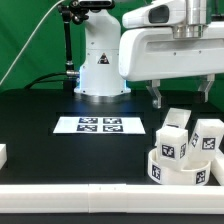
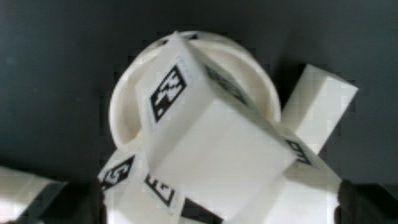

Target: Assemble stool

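Stool point(image 1: 183, 152) parts were found white, each tagged with black-and-white squares: a round disc seat point(image 1: 176, 169) with blocky legs point(image 1: 207, 137) standing upright in it, at the exterior view's right on the black tabletop point(image 1: 60, 150). The tool point(image 1: 181, 97) was noted released, empty, above them.

A robotics lab: green backdrop point(image 1: 30, 40), black table point(image 1: 60, 150), tagged marker board point(image 1: 100, 125).

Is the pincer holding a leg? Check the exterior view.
No: the pincer hangs open above the seat and the legs, touching none of them.
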You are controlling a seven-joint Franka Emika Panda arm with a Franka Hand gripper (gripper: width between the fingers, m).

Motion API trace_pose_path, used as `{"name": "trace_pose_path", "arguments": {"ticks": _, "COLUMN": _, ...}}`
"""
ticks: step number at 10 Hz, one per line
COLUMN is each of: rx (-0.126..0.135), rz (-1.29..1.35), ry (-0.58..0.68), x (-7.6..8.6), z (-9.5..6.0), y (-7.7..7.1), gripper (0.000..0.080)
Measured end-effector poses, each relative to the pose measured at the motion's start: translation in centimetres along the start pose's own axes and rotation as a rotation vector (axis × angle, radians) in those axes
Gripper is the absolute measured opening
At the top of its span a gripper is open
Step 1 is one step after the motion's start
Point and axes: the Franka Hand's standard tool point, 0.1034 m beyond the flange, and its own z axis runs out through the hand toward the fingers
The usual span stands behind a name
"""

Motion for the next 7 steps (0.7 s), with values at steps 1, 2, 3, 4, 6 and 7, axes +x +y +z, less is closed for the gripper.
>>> {"name": "trace_pose_path", "arguments": {"ticks": 1, "rx": -0.006, "rz": -0.055, "ry": -0.002, "x": -0.06, "z": -0.01, "y": 0.19, "gripper": 0.0649}}
{"name": "trace_pose_path", "arguments": {"ticks": 2, "rx": -0.007, "rz": -0.097, "ry": -0.003, "x": -0.08, "z": 0.0, "y": 0.27, "gripper": 0.0649}}
{"name": "trace_pose_path", "arguments": {"ticks": 3, "rx": -0.015, "rz": -0.196, "ry": -0.008, "x": -0.12, "z": 0.01, "y": 0.39, "gripper": 0.0649}}
{"name": "trace_pose_path", "arguments": {"ticks": 4, "rx": -0.023, "rz": -0.285, "ry": -0.014, "x": -0.17, "z": 0.08, "y": 0.35, "gripper": 0.0649}}
{"name": "trace_pose_path", "arguments": {"ticks": 6, "rx": -0.033, "rz": -0.472, "ry": -0.028, "x": -0.19, "z": 0.14, "y": 0.17, "gripper": 0.0649}}
{"name": "trace_pose_path", "arguments": {"ticks": 7, "rx": -0.035, "rz": -0.548, "ry": -0.032, "x": -0.14, "z": 0.13, "y": 0.28, "gripper": 0.0649}}
